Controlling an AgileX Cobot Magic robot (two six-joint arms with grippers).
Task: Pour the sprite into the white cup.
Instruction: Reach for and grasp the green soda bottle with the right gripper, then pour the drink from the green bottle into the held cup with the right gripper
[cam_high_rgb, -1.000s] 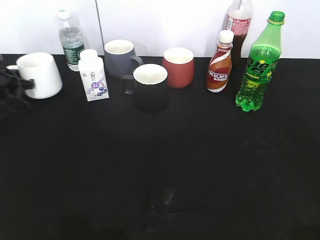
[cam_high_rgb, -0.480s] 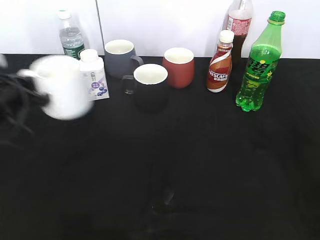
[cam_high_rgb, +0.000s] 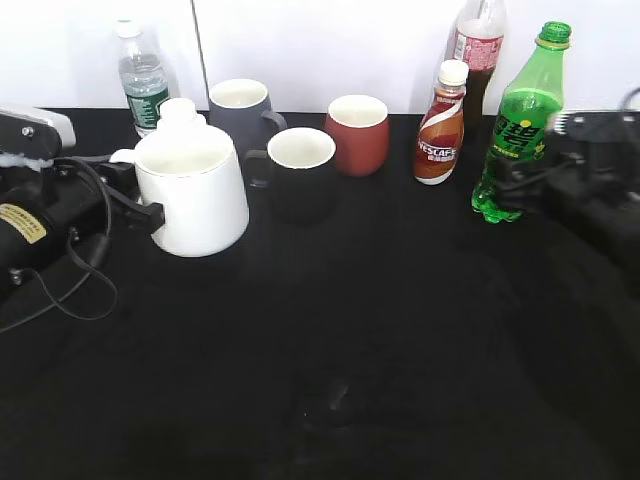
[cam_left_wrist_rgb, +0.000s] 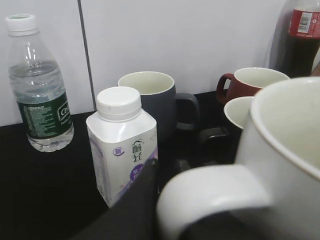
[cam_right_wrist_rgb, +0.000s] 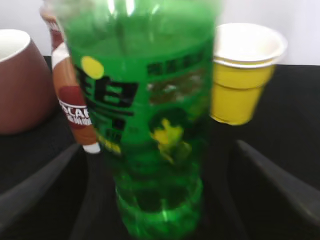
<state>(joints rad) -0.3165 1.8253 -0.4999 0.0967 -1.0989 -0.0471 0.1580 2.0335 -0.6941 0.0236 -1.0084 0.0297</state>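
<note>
From the exterior camera, the left gripper holds the white cup by its handle, at the front left of the row, just ahead of a small milk carton. The green bottle stands upright at the right end, cap on, with the right gripper around its lower body. Whether those fingers already press the plastic I cannot tell from here. A brown coffee bottle stands just beside the green one, so a sideways nudge during the grasp could topple it.

The left wrist camera shows one dark finger passing by the cup's handle; the jaws appear closed on that handle. A handle grip is narrow, so the cup could swing or tip once liquid lands in it.

In the right wrist camera the green bottle fills the middle, and two fingers sit spread on either side, seemingly apart from it: jaws open. A yellow paper cup stands behind. Squeezing soft plastic too low could let the tall bottle lean or slip, and the cap still blocks any pour.
</note>
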